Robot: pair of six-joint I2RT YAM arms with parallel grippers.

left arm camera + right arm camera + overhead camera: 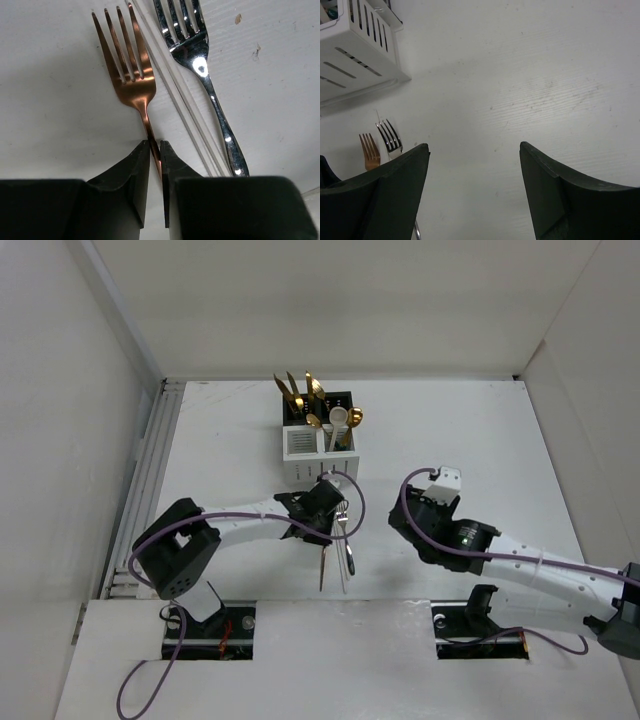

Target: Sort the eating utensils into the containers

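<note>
Two forks lie side by side on the white table (480, 430), tines pointing toward the containers: a copper fork (131, 85) and, just to its right in the left wrist view, a silver fork (200, 60). A thin pale strip runs between them; what it is cannot be told. The left fingers (131, 172) are slightly open around the copper fork's slim neck just below the head, and the silver fork lies apart from them. From above, both forks sit in front of the white container (305, 445), their handle ends near the table's front edge. The black container (342, 398) stands right behind the white one, close to the back edge; gold utensils (298, 392) and a cream spoon (340, 418) stand upright in the two. The right fingers (395, 190) are spread wide with nothing between them, over bare table to the right of the forks. Open surface stretches from the containers rightward to the side wall, and leftward to the ridged strip (150, 470) along the left edge.
</note>
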